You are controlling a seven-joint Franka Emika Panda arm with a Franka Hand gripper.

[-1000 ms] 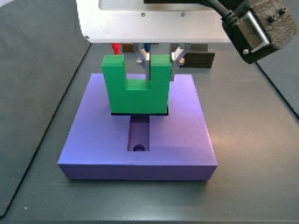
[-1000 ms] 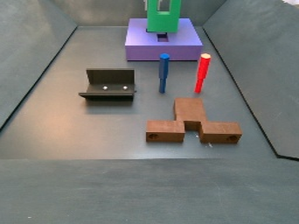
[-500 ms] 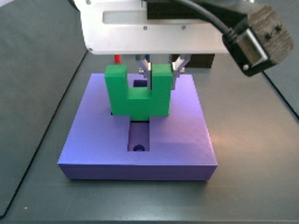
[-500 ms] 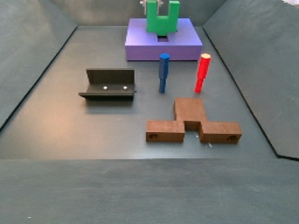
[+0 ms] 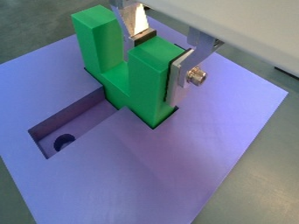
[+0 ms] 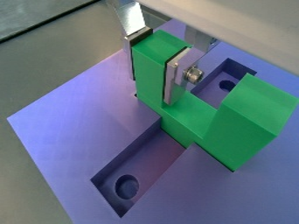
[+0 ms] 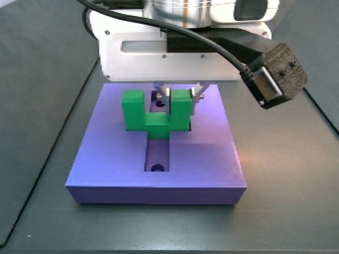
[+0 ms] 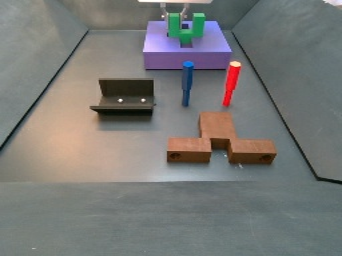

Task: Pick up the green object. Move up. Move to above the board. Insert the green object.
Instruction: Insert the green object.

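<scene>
Nearest to you in a side view lies a brown block (image 8: 222, 141) made of joined pieces, on the dark table (image 8: 80, 140) right of centre. Beyond it, to the left, you see the fixture (image 8: 123, 97), a dark L-shaped bracket with two pale holes in its flat lower face. To its right stand two upright pegs, a blue peg (image 8: 189, 83) and a red peg (image 8: 231, 83), near each other but apart, just in front of the near edge of the board.

At the far end you find the board (image 8: 203, 56), a flat purple slab resting on the table. In both wrist views its long recess (image 5: 73, 126) is open, with a round hole (image 6: 122, 185) in the floor of the slot.

The green object (image 7: 155, 112) sits at the middle of the board, prongs up, its base down in the recess where the cross arms meet (image 5: 131, 83). In a wrist view its base fills the slot crossing (image 6: 222, 122).

The gripper (image 7: 176, 96) is directly over the board, low above it. Its fingers (image 5: 181, 72) are clamped on one prong of the green object: one silver plate lies flat against the outer face of the prong, the second finger (image 6: 133, 20) on the opposite face, inside the U.
</scene>
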